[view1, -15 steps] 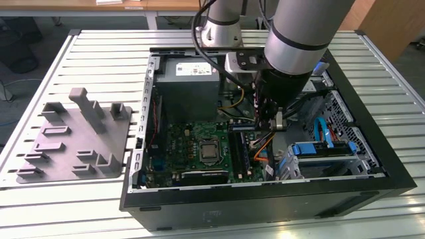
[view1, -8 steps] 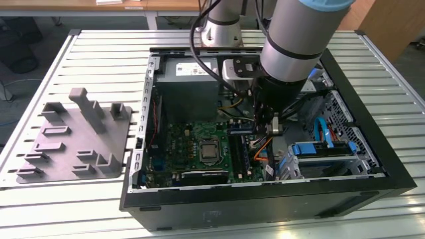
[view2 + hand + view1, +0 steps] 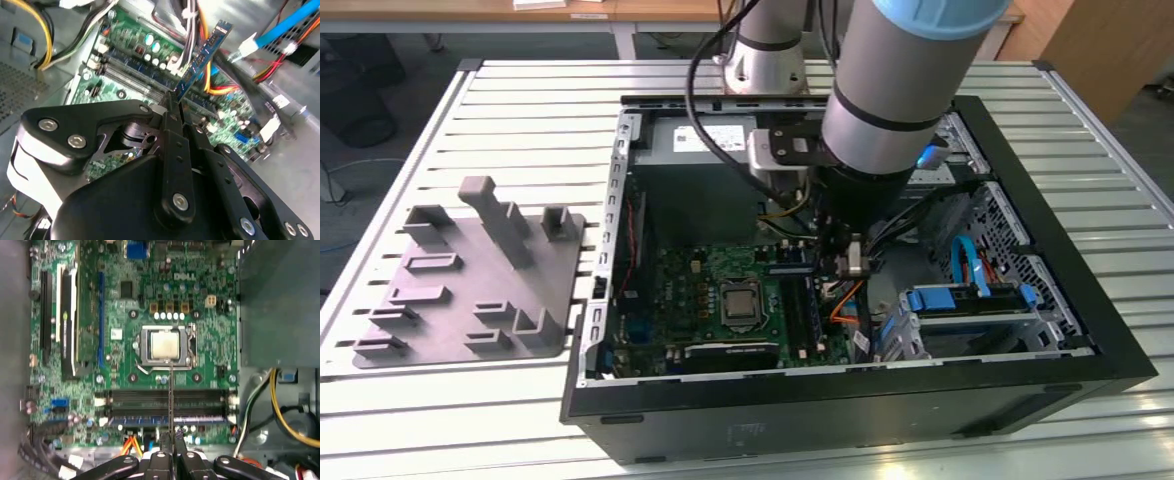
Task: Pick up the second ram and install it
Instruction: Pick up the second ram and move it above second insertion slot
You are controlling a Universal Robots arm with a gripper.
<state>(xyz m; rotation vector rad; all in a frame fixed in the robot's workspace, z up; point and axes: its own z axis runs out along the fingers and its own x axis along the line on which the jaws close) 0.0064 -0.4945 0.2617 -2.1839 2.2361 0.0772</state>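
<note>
Deep inside the open computer case [image 3: 987,385], over the motherboard [image 3: 707,290]. End effector [image 3: 172,107] clamped on the second ram [image 3: 202,57], pinching the stick by one end, the rest projecting free towards the board. In the first wrist view, ram edge-on as a thin line [image 3: 171,390] overlapping the memory slots [image 3: 200,402]; not yet seated, height above them unclear.

Likely to go wrong from here:
- Landing off the slot line and jamming on a slot wall.
- Pivoting in the clamp under pressure, given a hold at one end only.
- Pressing down with the notch misaligned and stressing stick or board.
- Snagging the orange and yellow cables [image 3: 225,90] just beside the stick.

Little room sideways: grey metal housing [image 3: 280,300] on one flank, drive cage [image 3: 974,305] at the exterior view's right, cable bundles close around the wrist. Open space only straight up out of the case. Grey fixture [image 3: 467,270] well apart on the bench [image 3: 520,100].
</note>
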